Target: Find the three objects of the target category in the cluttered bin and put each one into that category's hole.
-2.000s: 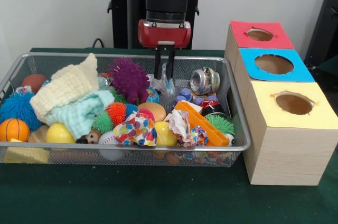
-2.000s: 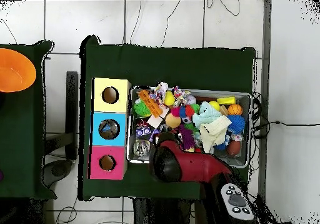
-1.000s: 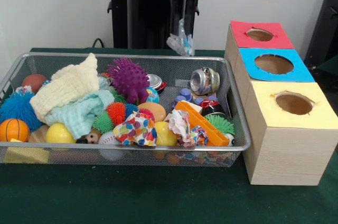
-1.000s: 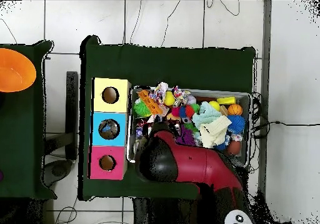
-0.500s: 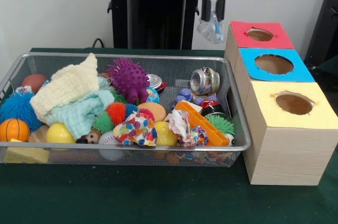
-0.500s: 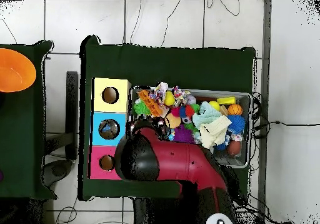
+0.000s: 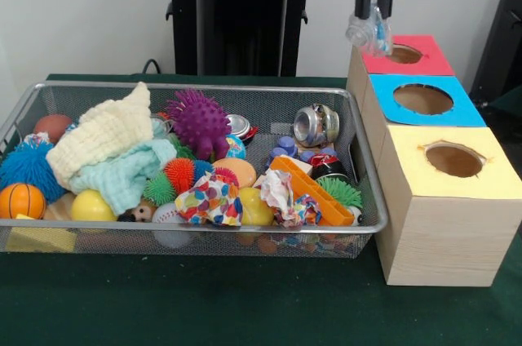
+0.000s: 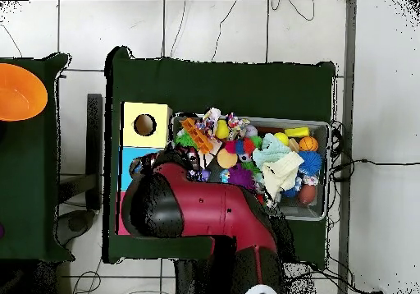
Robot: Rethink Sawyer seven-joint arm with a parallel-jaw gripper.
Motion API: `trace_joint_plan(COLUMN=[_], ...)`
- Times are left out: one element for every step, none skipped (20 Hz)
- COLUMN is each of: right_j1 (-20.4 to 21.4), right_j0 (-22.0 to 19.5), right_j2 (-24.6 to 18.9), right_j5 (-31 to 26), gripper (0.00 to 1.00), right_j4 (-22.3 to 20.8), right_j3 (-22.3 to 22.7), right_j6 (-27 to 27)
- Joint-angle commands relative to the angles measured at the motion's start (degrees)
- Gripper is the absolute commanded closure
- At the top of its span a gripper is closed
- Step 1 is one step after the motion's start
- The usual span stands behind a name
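Clear plastic scrap (image 7: 369, 32) in gripper (image 7: 373, 10)

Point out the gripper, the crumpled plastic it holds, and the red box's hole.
gripper (image 7: 373, 13): front view, midway between its fingertips.
crumpled clear plastic (image 7: 369, 32): front view, middle of the wad.
red box's hole (image 7: 401, 54): front view, inside the opening.
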State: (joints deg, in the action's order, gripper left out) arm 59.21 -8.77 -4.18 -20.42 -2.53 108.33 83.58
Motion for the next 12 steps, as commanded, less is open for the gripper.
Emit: trace_joint_plan(right_j1=[0.9, 0.7, 0.2, -0.3, -0.9, -1.6, -2.1, -2.5, -2.9, -3.6, -3.8, -4.1], right_j0=[1.9, 2.4, 2.7, 3.3, 3.7, 4.4, 4.7, 5.1, 5.5, 5.9, 5.9, 5.9], right_j2=[3.3, 3.6, 3.9, 4.2, 4.4, 4.8, 4.9, 5.1, 5.3, 5.5, 5.5, 5.5], right_j5=[-7.3, -7.0, -6.5, -5.9, -4.9, -4.1, -2.9, -1.6, -0.3, 0.6, 1.7, 2.8], gripper=[1.0, 1.0, 1.0, 1.0, 1.0, 1.0, 1.0, 1.0, 1.0, 1.0, 1.0, 1.0], right_j4=[2.6, 2.9, 3.2, 3.4, 3.6, 3.9, 4.2, 4.6, 4.9, 5.1, 5.4, 5.6], right_j3=[-1.3, -1.3, -1.6, -1.9, -2.0, -2.4, -2.0, -1.6, -1.2, -1.5, -1.1, -0.8], right_j6=[14.5, 14.7, 14.9, 15.2, 15.3, 15.7, 15.8, 15.9, 16.0, 16.0, 16.0, 16.0])
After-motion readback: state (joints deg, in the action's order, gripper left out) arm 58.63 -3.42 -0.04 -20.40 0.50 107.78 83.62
